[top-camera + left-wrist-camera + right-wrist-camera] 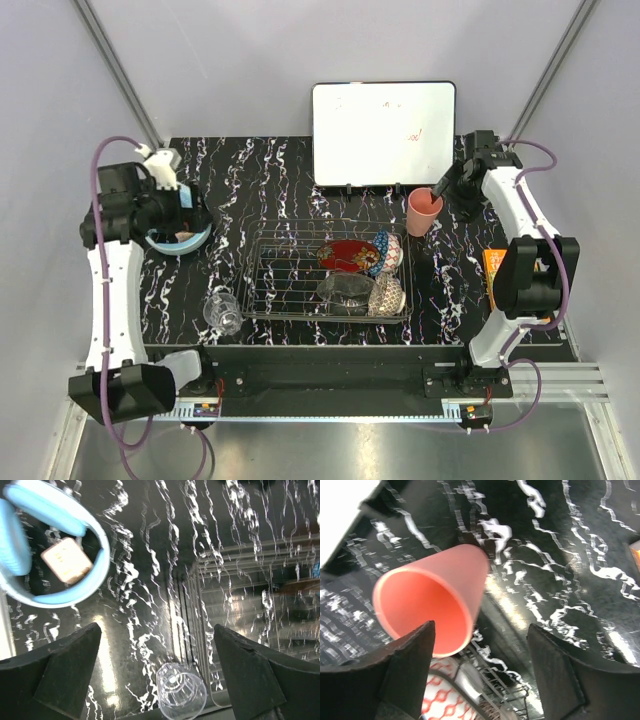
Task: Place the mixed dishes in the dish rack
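Note:
The chrome wire dish rack (285, 262) stands mid-table and holds a red lacquer bowl (348, 255), a blue patterned bowl (383, 250), a clear glass bowl (345, 292) and a beige lattice bowl (387, 296). A pink cup (423, 210) stands upright right of the rack. My right gripper (445, 186) is open just above and to the right of it. In the right wrist view the cup (432, 600) lies by the left finger, not gripped. A small clear glass (222, 310) stands left of the rack. My left gripper (190, 215) is open and empty, with the glass (181, 692) low between its fingers.
A light-blue round dish (180, 240) holding a beige square piece (66, 560) sits under the left gripper. A white board (384, 135) stands behind the rack. An orange item (493, 265) lies by the right arm. The rack's left edge (200, 605) shows in the left wrist view.

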